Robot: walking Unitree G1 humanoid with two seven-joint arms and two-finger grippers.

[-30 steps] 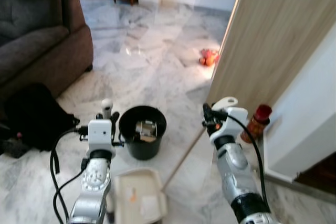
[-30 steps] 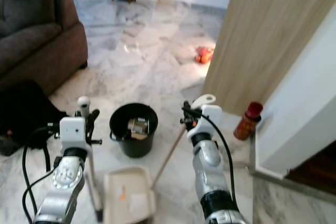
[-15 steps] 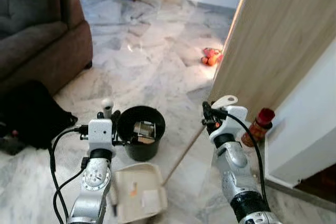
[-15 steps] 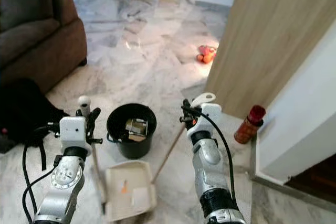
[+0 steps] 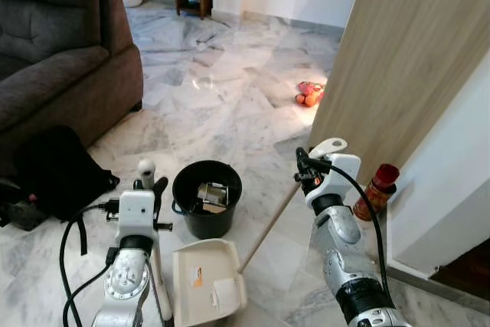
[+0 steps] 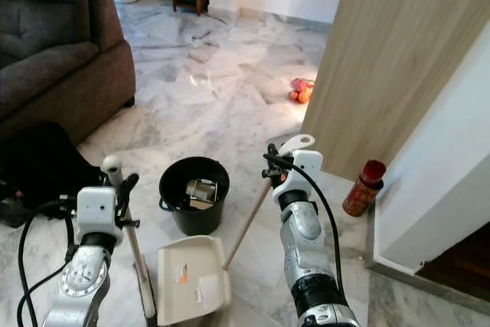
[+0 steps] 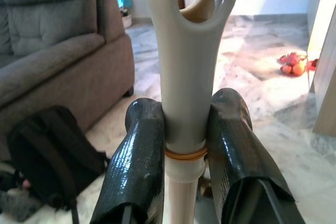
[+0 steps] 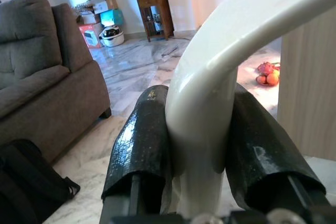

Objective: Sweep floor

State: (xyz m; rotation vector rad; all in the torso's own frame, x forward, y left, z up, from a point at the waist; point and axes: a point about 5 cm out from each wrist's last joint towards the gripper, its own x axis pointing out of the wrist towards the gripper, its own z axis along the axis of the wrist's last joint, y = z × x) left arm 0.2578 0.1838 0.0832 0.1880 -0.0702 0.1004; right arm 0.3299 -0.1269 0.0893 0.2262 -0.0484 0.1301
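I see bright daylight glaring off the marble floor (image 5: 230,89) near the doorway; wrist views blur the backgrounds slightly.

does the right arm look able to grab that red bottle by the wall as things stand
Probably not yet. The right end effector is shut on the dustpan handle, so it has no free grip, though the red bottle stands close beside that arm with bare floor between.

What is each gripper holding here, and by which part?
Left gripper clamps the broom handle near its looped top; right gripper clamps the dustpan handle near its curved top end.
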